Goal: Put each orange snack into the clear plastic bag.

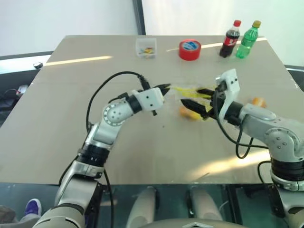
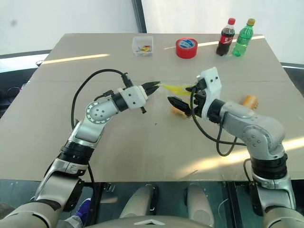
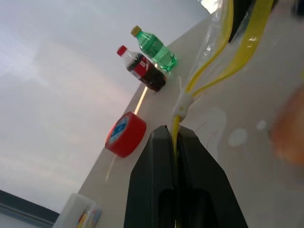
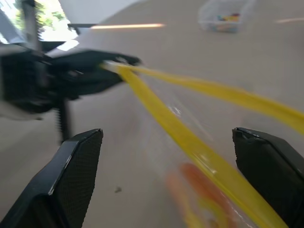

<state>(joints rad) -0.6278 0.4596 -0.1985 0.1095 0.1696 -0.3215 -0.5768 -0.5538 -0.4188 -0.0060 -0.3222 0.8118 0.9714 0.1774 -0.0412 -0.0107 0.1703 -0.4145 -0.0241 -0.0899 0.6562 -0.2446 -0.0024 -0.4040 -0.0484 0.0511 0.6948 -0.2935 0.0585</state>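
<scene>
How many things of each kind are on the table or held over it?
Bottles: 2, cola and green
Tape rolls: 1, red
Clear boxes: 1
Plastic bags: 1, pinched by the left gripper
Orange snacks: 2
Total: 7

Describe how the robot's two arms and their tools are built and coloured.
Both arms have silver-grey metal segments with rounded joints and black bands. Each ends in a white boxy wrist housing carrying a tool of two black tapered fingers: the left tool and the right tool. A black cable loops loosely outside each arm, from the forearm up to the wrist housing.
</scene>
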